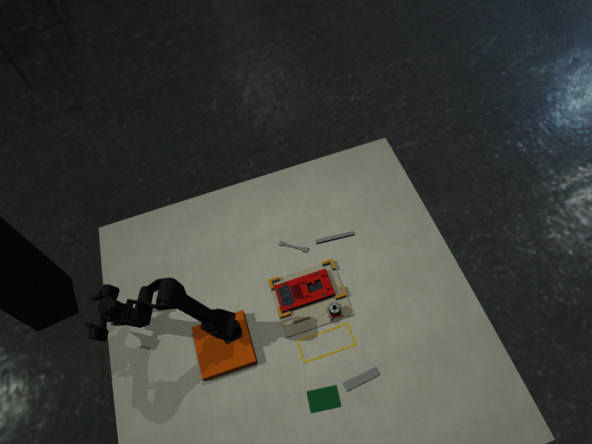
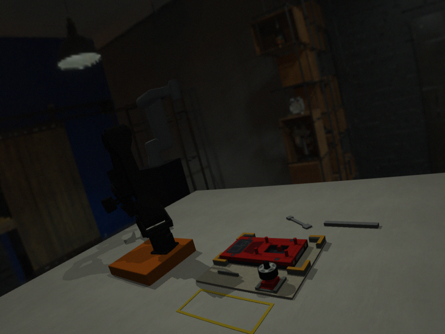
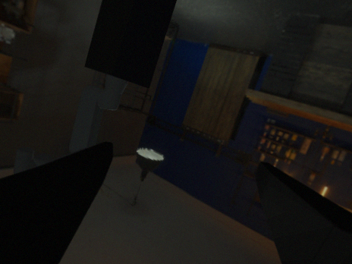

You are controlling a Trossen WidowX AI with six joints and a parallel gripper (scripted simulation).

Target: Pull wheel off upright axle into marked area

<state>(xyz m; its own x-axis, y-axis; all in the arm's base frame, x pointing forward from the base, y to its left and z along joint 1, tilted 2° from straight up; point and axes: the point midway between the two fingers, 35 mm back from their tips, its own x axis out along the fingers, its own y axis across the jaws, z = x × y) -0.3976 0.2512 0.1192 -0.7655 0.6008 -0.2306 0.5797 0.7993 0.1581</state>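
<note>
The wheel [image 1: 334, 308] [image 2: 268, 272], black with a light grey hub, sits on the upright axle [image 2: 266, 265] above a small red base at a corner of the beige board. The marked area is a yellow outline [image 1: 330, 353] [image 2: 237, 296] on the table beside that board, with nothing inside it. My gripper [image 1: 87, 311] [image 3: 185, 159] is open and empty. It is raised on the far side of the arm's base, far from the wheel and pointing away from it. In the exterior view its fingers are too dark to make out.
A red car-like body [image 1: 304, 289] [image 2: 263, 249] lies between orange corner brackets on the beige board [image 1: 312, 326]. Grey bars [image 1: 335, 237] [image 1: 361, 379], a small grey link [image 1: 294, 246] and a green rectangle [image 1: 324, 399] lie around it. The arm stands on an orange block [image 1: 224, 358] [image 2: 150, 264].
</note>
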